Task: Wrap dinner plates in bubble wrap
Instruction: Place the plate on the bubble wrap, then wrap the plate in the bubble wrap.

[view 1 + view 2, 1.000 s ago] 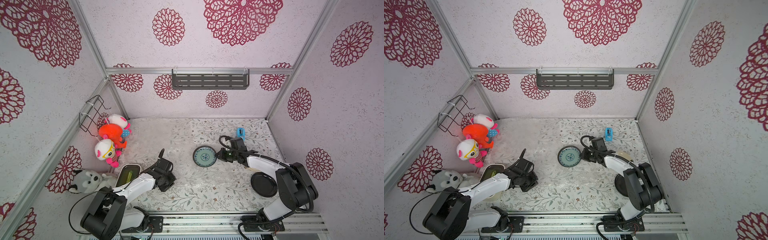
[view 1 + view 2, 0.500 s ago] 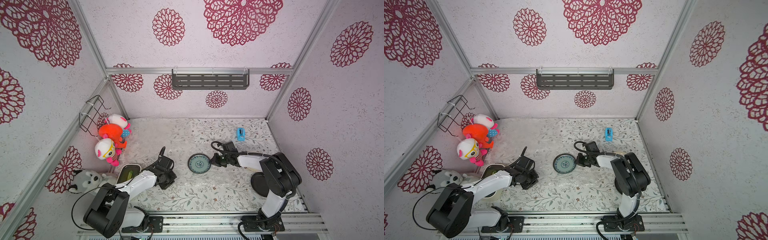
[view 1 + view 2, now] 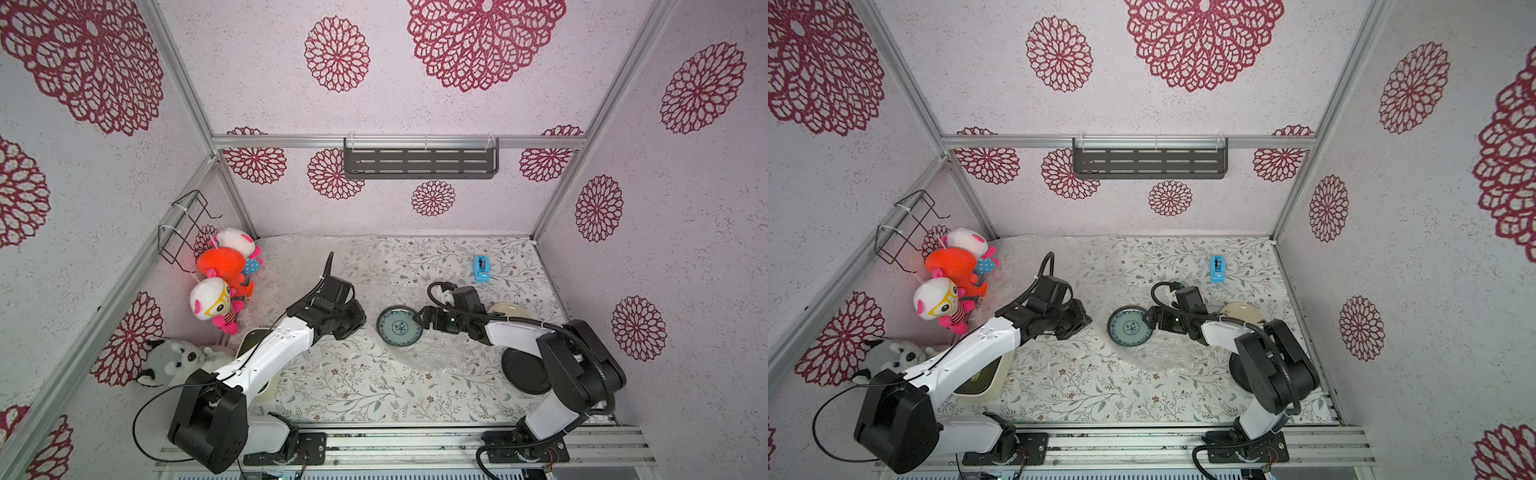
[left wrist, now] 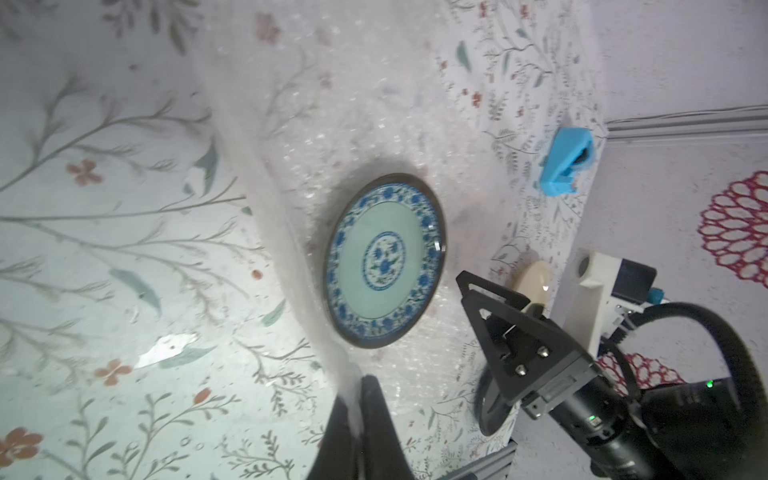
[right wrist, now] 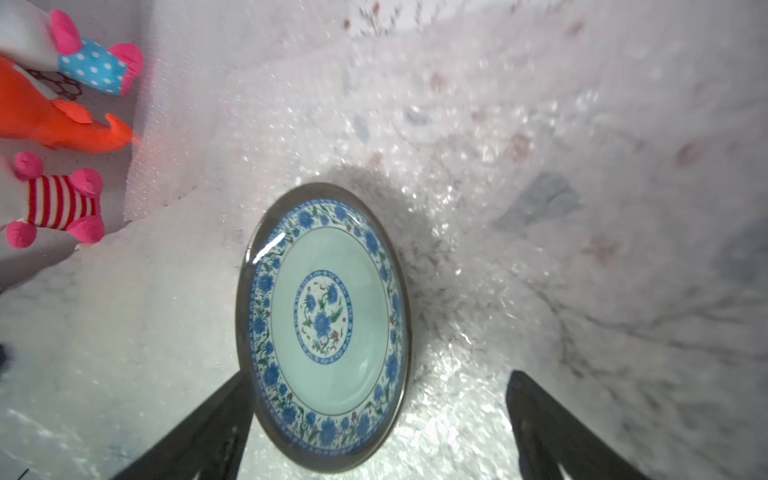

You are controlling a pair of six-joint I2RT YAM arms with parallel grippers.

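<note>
Likely stiff, breakable and best gripped by its rim, the teal-blue plate (image 5: 324,328) lies on limp bubble wrap (image 5: 478,187) before the spread fingers of the right gripper (image 5: 380,374), while fingers of the left gripper (image 4: 357,384) pinch the sheet.

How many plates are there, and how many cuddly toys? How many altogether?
Plates: 3 (teal-blue plate, cream plate, black plate)
Cuddly toys: 4 (white-and-pink toy, orange toy, toy with yellow glasses, grey dog)
Total: 7
</note>
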